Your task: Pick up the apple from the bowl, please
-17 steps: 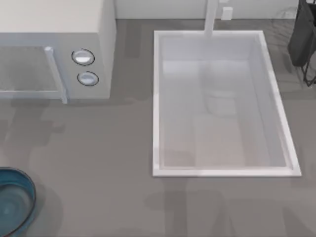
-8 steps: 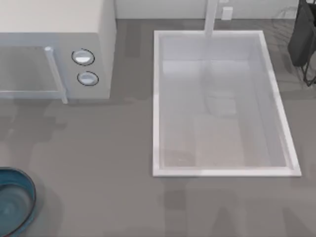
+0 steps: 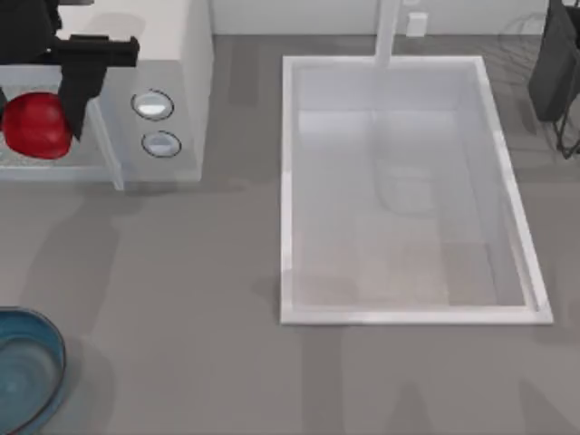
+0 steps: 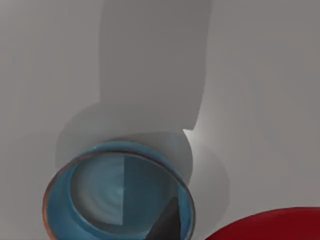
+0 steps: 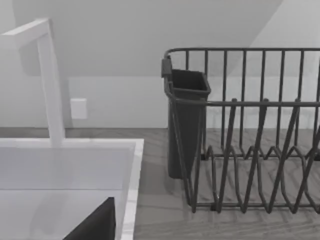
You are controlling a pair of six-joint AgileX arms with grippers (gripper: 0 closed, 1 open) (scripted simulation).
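The left gripper [image 3: 45, 100] hangs high over the table's far left, in front of the microwave [image 3: 172, 82], with its dark fingers [image 3: 77, 91] closed around the apple [image 3: 36, 124]. The apple is out of the bowl [image 3: 41, 372], which sits well apart from it at the near left corner of the table. From the left wrist, the bowl [image 4: 115, 200] lies below with its teal inside bare, and the apple's [image 4: 270, 226] red curve sits close under the camera, beside a dark fingertip [image 4: 167, 225]. So the pick looks done in substance, and what remains is to carry it steadily. A glossy round fruit can roll or slip between flat pads, so the squeeze should be firm and unchanging, with the wrist level and no quick swing. The apple appears close to the microwave's door handle [image 3: 101, 136], so any further travel should keep away from it and from the knobs [image 3: 152, 105]. The right gripper, whose fingers' spread I cannot tell, is parked at the far right, looking over the sink [image 5: 70, 165] and the dish rack [image 5: 250, 140].
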